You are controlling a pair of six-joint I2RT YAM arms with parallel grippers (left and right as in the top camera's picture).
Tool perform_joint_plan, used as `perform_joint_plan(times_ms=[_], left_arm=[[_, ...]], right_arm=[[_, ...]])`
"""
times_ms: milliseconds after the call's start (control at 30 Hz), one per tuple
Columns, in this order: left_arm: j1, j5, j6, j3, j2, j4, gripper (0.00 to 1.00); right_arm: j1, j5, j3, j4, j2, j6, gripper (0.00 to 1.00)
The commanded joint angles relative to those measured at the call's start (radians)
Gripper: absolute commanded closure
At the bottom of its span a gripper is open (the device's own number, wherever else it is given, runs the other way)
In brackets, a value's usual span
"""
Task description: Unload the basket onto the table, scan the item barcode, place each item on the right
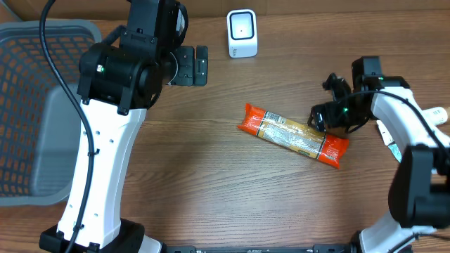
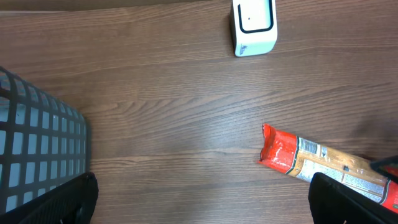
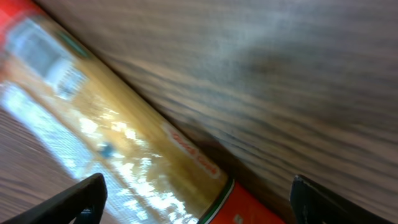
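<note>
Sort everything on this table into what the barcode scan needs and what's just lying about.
Needed for the scan:
- orange-ended packet, lying flat mid-table
- white scanner, at the far edge

Just lying about:
- grey basket, on the left, apart from both
- white tube, on the right
- teal-and-white item, on the right

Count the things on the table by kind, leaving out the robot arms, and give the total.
packet: 1
scanner: 1
basket: 1
white tube: 1
teal-and-white item: 1
total: at least 5
</note>
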Motion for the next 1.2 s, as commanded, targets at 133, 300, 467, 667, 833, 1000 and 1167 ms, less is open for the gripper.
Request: perform_joint_plan(times_ms=[133, 300, 467, 667, 833, 1000, 1167], left_arm=[[0.004, -0.01, 0.019, 0.003, 0.004, 0.001, 0.0], [0.004, -0.01, 0.019, 0.003, 0.004, 0.001, 0.01], [0.004, -0.01, 0.019, 0.003, 0.004, 0.001, 0.0], [0.004, -0.01, 0.019, 0.003, 0.004, 0.001, 0.01], [0.004, -0.01, 0.019, 0.003, 0.004, 0.001, 0.0], [0.004, -0.01, 0.019, 0.003, 0.004, 0.001, 0.0], [0.004, -0.01, 0.019, 0.003, 0.004, 0.001, 0.01]], right_arm=[[-0.002, -0.034, 0.005, -0.053, 0.121, -0.117, 0.12], [-0.002, -0.104, 0.003, -0.103, 0.157, -0.116, 0.12], [0.012, -0.254, -0.028, -0.174, 0.159, -0.116, 0.12], [0.081, -0.257, -0.079, -0.16, 0.159, 0.006, 0.14], [0.164, -0.256, -0.129, -0.046, 0.159, 0.192, 0.22], [0.243, -0.11, -0.214, 0.106, 0.159, 0.403, 0.2], [0.283, -0.108, -0.284, 0.168, 0.159, 0.439, 0.17]])
